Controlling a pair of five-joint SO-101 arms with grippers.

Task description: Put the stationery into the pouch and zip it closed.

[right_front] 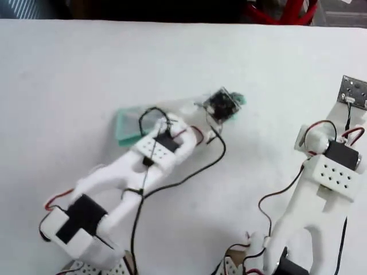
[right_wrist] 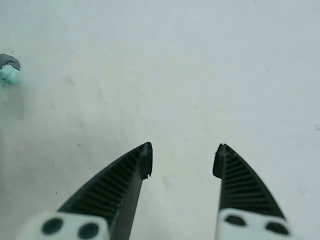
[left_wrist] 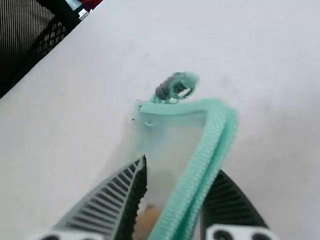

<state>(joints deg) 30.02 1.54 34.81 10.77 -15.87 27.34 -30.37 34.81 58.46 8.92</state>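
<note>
As the pouch (right_front: pixel 129 123) lies mid-way across the table (right_front: pixel 69 69), its zip (left_wrist: pixel 210 145) looks shut along the visible part w/ the slider (left_wrist: pixel 172 89) at the far end, so I judge zipping done or nearly. L gripper (left_wrist: pixel 182 172): fingers clamped across the pouch. R gripper (right_wrist: pixel 182 160): fingers apart over bare table, well away. Next prob. a check tug on the slider, then release. Inside, thru the clear wall, sth orange-ish (left_wrist: pixel 150 217); can't tell what.

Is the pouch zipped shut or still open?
Looks zipped: the pouch has its mint zipper rows pressed together in the left gripper, and the slider sits at the far end. The near end is hidden.
</note>
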